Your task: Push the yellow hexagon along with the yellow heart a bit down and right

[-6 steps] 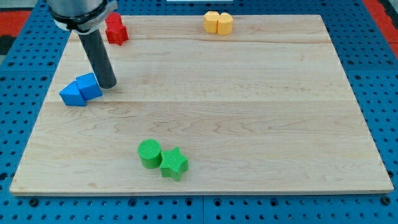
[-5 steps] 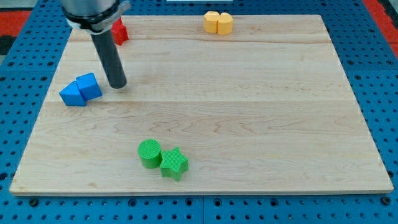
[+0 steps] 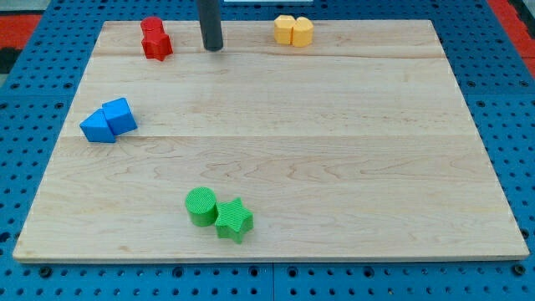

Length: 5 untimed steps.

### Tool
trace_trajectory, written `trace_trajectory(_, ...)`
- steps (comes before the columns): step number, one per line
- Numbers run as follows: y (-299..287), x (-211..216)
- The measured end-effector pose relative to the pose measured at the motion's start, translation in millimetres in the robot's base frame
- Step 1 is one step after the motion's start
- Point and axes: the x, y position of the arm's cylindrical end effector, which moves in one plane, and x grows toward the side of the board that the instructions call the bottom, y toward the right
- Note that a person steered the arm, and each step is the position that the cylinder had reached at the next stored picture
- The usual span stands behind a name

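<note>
One tool, my tip (image 3: pixel 213 48) (touching nothing), left of yellow blocks (image 3: pixel 293 31).

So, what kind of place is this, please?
Probably a robotics lab bench, not a home. A plain wooden board lies on a blue perforated base, small coloured blocks such as the yellow pair sit on it, and my tip rests near the view's top.
</note>
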Motion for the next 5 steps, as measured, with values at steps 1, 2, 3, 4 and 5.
trace_trajectory(1,39,-39)
trace_trajectory(2,43,-40)
trace_trajectory(3,65,-38)
trace_trajectory(4,95,-39)
trace_trajectory(5,114,-40)
